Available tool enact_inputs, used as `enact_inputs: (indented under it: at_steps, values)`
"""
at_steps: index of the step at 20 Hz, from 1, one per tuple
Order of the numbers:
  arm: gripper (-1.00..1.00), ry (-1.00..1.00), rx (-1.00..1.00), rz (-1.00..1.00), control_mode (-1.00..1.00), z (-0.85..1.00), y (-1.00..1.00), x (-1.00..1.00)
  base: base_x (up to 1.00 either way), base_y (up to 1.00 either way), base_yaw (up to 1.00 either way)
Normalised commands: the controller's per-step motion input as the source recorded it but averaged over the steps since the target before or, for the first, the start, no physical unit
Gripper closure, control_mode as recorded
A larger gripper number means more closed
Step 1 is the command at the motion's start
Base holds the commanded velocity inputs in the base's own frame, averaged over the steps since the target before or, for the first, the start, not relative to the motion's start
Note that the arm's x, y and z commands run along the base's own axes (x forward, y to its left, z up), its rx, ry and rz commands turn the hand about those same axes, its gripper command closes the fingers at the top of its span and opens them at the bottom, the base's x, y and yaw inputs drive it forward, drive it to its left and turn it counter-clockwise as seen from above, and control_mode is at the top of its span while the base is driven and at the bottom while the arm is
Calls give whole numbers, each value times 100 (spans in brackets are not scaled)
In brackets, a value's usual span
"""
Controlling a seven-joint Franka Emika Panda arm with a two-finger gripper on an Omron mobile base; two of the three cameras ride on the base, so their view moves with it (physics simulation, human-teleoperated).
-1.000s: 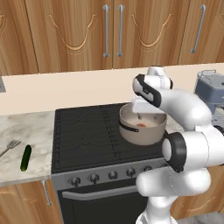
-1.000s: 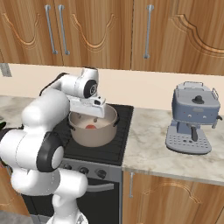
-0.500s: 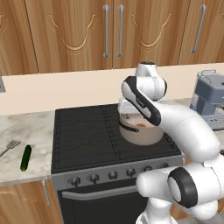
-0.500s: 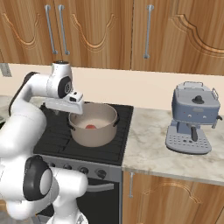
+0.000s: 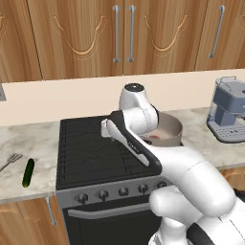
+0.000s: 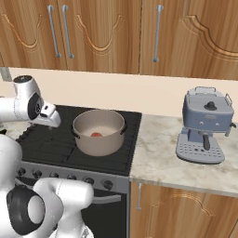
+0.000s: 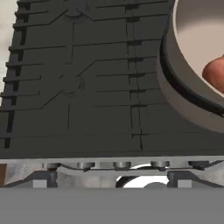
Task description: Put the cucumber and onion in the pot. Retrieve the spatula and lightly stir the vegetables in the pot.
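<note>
Arm [image 5: 143,143] reaches over the black stove [image 5: 91,153], blocking most of the pot [image 5: 170,129] at rear right; a bit of onion [image 5: 154,138] shows inside. Cucumber [image 5: 28,172] lies on counter [image 5: 19,143] left of stove, spatula [image 5: 10,160] just beside it at left edge. Coffee machine [image 5: 228,116] far right.

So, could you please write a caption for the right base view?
Onion sits in the pot on the stove; coffee machine stands on the counter.
</note>
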Motion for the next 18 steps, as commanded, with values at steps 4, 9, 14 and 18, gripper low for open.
enact_inputs:
  at_steps: [4, 9, 14, 18]
  values:
    - [-100, -12, 0, -2, -100, -19, 100, -7, 0, 0, 0]
    - [-100, -2, -1, 0, -100, 0, 89, 5, 0, 0, 0]
    - [-100, 0, -2, -4, -100, 0, 100, 0, 0, 0, 0]
    - [-100, 1, -1, -5, -100, -3, 100, 0, 0, 0, 0]
